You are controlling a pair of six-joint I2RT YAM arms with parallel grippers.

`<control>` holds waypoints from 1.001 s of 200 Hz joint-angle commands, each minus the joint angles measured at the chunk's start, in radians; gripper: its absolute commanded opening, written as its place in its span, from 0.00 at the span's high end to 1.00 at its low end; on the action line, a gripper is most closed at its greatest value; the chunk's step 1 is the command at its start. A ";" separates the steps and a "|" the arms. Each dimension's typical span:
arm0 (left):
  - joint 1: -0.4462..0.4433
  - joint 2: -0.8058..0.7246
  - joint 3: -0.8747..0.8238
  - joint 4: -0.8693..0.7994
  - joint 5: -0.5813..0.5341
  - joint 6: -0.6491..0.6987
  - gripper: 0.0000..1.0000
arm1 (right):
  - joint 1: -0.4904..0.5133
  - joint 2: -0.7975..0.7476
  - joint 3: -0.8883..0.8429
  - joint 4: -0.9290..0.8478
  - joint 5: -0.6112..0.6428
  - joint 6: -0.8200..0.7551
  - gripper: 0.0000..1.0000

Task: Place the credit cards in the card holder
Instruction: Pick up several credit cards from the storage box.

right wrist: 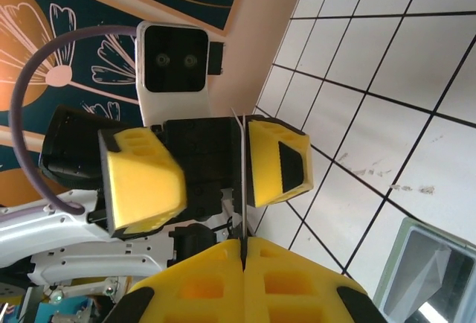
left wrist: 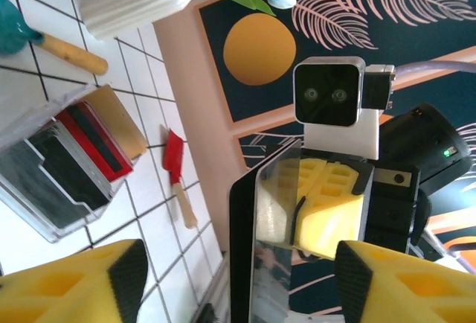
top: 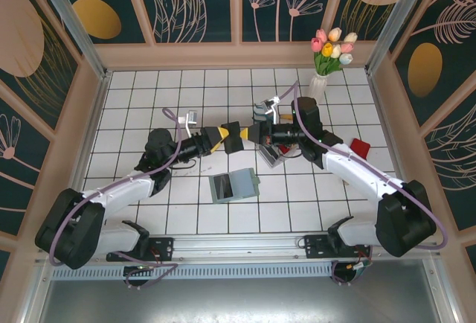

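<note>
A dark, glossy credit card (left wrist: 256, 248) hangs upright above the tiles, and my right gripper (right wrist: 243, 245) is shut on one end of it. Seen edge-on, the card (right wrist: 242, 181) stands between the two yellow fingers of my left gripper (left wrist: 239, 271), which is open around it. One left finger (right wrist: 275, 163) is close against the card. In the top view the two grippers meet at mid-table, left gripper (top: 232, 138) facing right gripper (top: 260, 133). The card holder (top: 234, 186) lies open and flat just in front of them. More cards, red (left wrist: 89, 141), dark and beige, stand in a small clear tray (left wrist: 30, 211).
The tray (top: 271, 159) sits under the right arm. A red toy shovel (top: 361, 146) lies at the right. A white vase of tulips (top: 327, 62) stands at the back right. A teal tool with a wooden handle (left wrist: 67, 51) lies near the vase. Walls close in the tiled floor.
</note>
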 commanded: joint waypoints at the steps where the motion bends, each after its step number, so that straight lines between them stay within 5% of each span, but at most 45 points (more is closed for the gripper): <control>1: 0.004 0.015 0.009 0.127 0.052 -0.026 0.43 | -0.006 0.008 -0.007 0.052 -0.037 0.003 1.00; 88: 0.004 0.002 -0.001 0.175 0.058 -0.053 0.95 | -0.026 0.028 -0.014 0.064 -0.063 0.000 1.00; 97: 0.005 0.002 -0.002 0.178 0.059 -0.055 0.98 | -0.025 0.031 -0.010 0.063 -0.063 0.000 0.89; 131: 0.003 0.005 -0.005 0.203 0.078 -0.071 1.00 | -0.016 0.045 -0.008 0.086 -0.079 0.002 0.68; 180: 0.003 0.010 -0.004 0.199 0.093 -0.079 1.00 | 0.013 0.082 0.056 -0.026 -0.020 -0.063 0.68; 200: 0.003 0.006 -0.004 0.196 0.094 -0.079 0.96 | 0.007 0.077 0.056 -0.059 0.027 -0.078 0.78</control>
